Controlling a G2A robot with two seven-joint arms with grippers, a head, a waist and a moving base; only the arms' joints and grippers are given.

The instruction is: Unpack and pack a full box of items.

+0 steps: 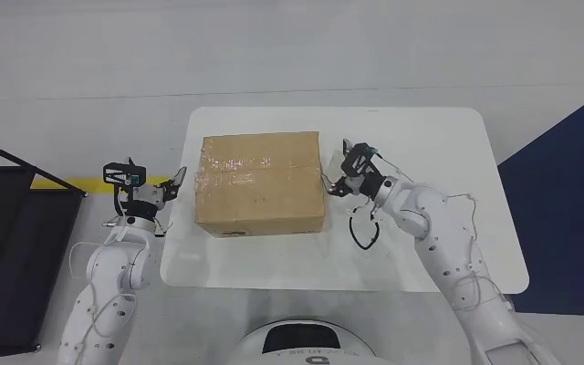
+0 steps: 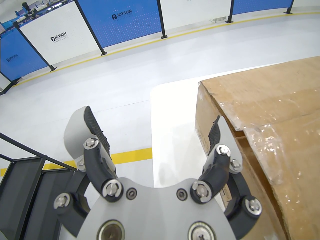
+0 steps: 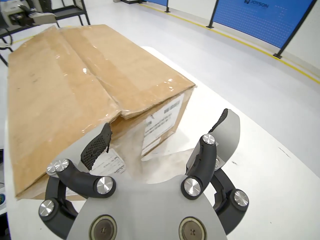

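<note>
Table [image 1: 438, 164] with a closed box [image 1: 262, 182] on its left half.
The box looked stiff and, if full, probably heavy. The left gripper [image 1: 175, 180] and right gripper [image 1: 334, 179] flanked its ends, jaws apart and empty. The glossy tape [image 1: 239, 165] seemed slick, so its torn ends looked the best hold.

The closed cardboard box [image 1: 262, 182] blocks the left half of the desk [image 1: 429, 137]. The left gripper [image 2: 152, 113] and right gripper [image 3: 167, 118] sit just beside its ends, jaws spread. Bare desk lies open to the box's right, with narrower strips in front and behind.
</note>
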